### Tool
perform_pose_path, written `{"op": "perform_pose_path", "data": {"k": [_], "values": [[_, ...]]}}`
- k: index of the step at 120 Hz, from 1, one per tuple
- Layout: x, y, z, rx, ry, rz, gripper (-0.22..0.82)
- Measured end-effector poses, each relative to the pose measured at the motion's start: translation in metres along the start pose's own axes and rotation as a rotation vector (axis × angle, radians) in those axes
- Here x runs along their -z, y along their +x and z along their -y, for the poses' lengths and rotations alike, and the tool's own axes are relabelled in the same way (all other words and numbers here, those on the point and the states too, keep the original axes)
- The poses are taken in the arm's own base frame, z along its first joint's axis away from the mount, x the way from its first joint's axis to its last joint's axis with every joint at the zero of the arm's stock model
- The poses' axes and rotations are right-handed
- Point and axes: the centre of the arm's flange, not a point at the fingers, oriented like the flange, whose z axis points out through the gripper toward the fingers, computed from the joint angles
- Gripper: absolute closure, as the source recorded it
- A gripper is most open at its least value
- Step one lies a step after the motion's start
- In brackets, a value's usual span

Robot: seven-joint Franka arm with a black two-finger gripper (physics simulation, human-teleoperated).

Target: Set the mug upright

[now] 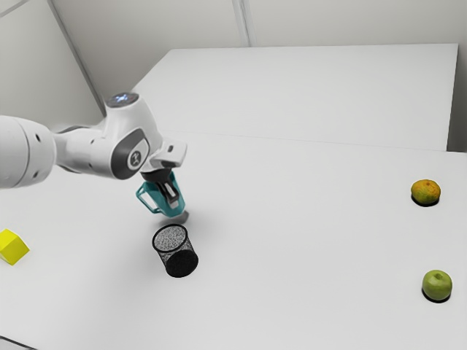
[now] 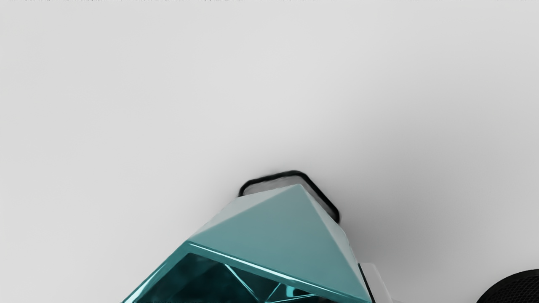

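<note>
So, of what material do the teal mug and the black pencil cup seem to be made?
The mug: probably glazed ceramic or hard plastic, glossy; bright highlights run along its rim and inner edges, but the look does not settle which.
The pencil cup: likely metal mesh, dark; a fine net pattern shows in its wall.

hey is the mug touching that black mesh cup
Apart. The wrist view shows it: a strip of bare table lies between the mug and the mesh cup.
</note>
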Motion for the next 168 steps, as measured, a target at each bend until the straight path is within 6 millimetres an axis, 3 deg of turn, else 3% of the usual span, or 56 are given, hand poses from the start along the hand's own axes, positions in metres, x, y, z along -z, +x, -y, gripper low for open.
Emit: {"op": "perform_pose_path", "data": {"k": [49,93,125,168], "values": [[-0.020,-0.008,-0.016,0.040,0.029,-0.041,0.75],[-0.023,-0.013,-0.022,0.068,0.037,-0.068,0.73],[-0.021,-0.012,-0.021,0.078,0.040,-0.078,0.53],[-0.013,-0.012,-0.019,0.088,0.044,-0.093,0.14]]}}
